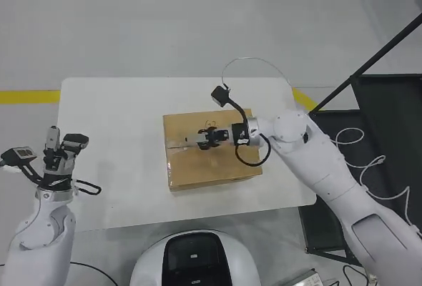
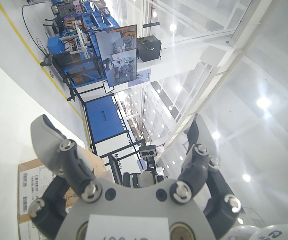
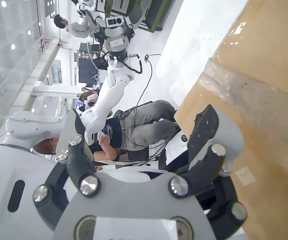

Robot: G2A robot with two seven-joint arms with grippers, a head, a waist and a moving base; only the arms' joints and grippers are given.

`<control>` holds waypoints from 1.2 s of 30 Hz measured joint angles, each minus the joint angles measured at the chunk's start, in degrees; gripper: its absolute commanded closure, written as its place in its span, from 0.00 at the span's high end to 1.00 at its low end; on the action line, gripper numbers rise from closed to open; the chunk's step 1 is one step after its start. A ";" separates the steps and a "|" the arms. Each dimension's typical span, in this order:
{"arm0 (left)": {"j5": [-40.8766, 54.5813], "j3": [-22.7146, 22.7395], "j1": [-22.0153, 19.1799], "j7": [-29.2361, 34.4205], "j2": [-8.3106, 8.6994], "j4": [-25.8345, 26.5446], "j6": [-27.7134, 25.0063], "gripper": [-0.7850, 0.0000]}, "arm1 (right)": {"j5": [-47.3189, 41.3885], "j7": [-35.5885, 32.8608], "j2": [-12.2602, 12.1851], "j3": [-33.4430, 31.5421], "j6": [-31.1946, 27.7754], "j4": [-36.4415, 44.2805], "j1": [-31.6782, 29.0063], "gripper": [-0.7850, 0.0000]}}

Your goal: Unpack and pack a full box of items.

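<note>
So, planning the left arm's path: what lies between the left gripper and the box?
Between the left gripper and the box lies bare table, in the top view.

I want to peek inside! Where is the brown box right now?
In the top view, the brown box sits closed near the middle of the white table, with the right gripper over its taped top.

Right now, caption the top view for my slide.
Right gripper open over the closed cardboard box on the white table; left gripper open at the table's edge.
</note>
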State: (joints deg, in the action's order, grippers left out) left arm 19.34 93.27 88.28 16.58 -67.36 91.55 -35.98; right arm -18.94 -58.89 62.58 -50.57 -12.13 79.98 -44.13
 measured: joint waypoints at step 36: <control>0.01 -0.03 -0.03 0.05 0.00 -0.01 0.01 1.00 | 39.57 9.64 -2.96 -4.34 6.41 14.45 -7.59 1.00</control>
State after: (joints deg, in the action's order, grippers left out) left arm 19.35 93.23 88.25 16.63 -67.35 91.54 -35.96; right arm 20.63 -49.25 59.62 -54.91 -5.73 94.43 -51.72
